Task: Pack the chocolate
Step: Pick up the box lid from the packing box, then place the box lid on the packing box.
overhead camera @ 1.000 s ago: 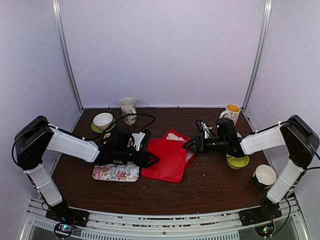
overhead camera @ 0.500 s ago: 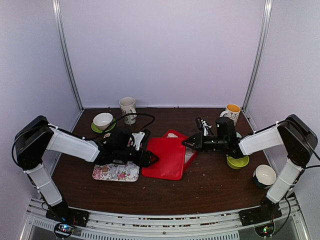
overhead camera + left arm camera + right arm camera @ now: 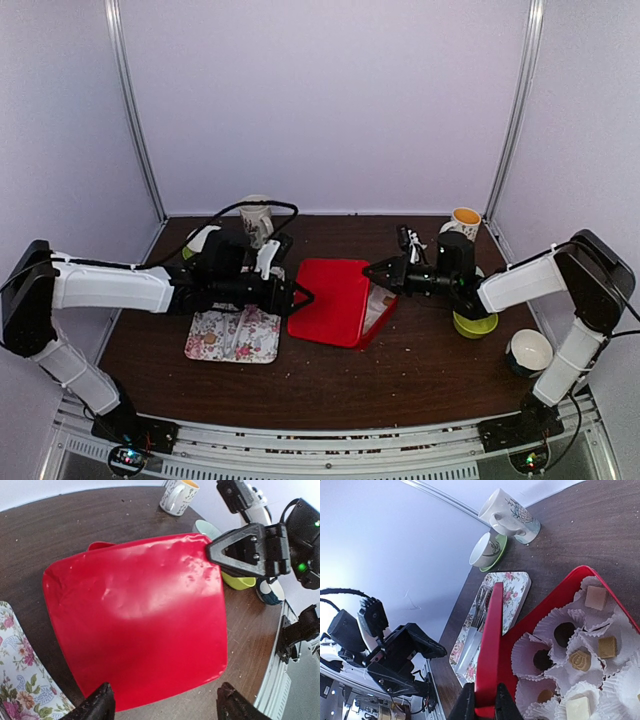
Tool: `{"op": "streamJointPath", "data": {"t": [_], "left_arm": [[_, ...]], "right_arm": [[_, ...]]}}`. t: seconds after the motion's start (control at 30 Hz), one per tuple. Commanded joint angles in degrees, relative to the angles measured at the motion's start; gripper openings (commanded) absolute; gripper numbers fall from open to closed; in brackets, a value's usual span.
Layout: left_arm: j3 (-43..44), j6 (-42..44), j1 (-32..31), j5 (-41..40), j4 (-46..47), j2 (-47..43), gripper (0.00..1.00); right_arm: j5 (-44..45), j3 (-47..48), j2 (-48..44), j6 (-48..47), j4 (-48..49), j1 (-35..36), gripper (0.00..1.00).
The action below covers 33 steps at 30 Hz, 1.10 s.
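The chocolate (image 3: 565,634) is a set of small dark and tan pieces in white paper cups inside a red box (image 3: 555,605). The box's red lid (image 3: 330,300) stands tilted over the box, and only a strip of white paper (image 3: 378,310) shows from above. My right gripper (image 3: 484,705) is shut on the lid's edge (image 3: 490,640). My left gripper (image 3: 167,702) is open at the lid's (image 3: 140,615) left side, holding nothing. From above, the left gripper (image 3: 298,298) sits just left of the lid and the right gripper (image 3: 372,275) at its far right corner.
A floral tray (image 3: 232,335) with metal tongs (image 3: 477,625) lies left of the box. A mug (image 3: 255,215) and a bowl on a green saucer (image 3: 200,240) stand at the back left. An orange-filled mug (image 3: 465,220), a green dish (image 3: 474,323) and a white bowl (image 3: 530,350) stand on the right.
The right gripper closed on the lid's edge and raised it, swinging the lid over the box so most of the paper is covered. The left arm rose.
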Motion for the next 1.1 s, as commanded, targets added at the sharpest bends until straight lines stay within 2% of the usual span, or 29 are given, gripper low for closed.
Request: {"op": "streamJointPath", "data": {"t": [0.0, 0.13, 0.27, 0.53, 0.77, 0.93, 1.07], "left_arm": [[-1.01, 0.35, -0.32, 2.20, -1.21, -3.50, 0.73], [-2.82, -1.61, -0.33, 3.28, -1.43, -3.95, 0.73], [-5.38, -6.21, -0.35, 5.40, 2.68, -3.31, 0.72], [-3.08, -9.47, -0.24, 6.81, 0.85, 2.78, 0.67], [-2.10, -10.50, 2.11, 2.88, -1.54, 4.77, 0.69], [-2.03, -6.95, 3.10, 1.18, -1.79, 4.16, 0.73], [2.52, 1.26, 2.99, -2.33, -10.05, 5.44, 0.74]], "right_arm": [[4.45, 0.34, -3.23, 3.15, 7.12, 0.13, 0.00], [10.14, -2.17, -5.29, 3.93, 8.28, 0.06, 0.00], [13.67, -4.68, -6.51, 4.42, 7.48, -0.74, 0.00], [13.28, -8.94, -2.34, 8.46, 12.71, -2.77, 0.00], [14.49, -13.68, 2.01, 12.17, 21.71, -4.10, 0.00], [14.53, -15.38, 4.17, 12.83, 25.17, -5.28, 0.02], [13.55, -14.98, 4.60, 11.31, 23.60, -6.67, 0.06]]}}
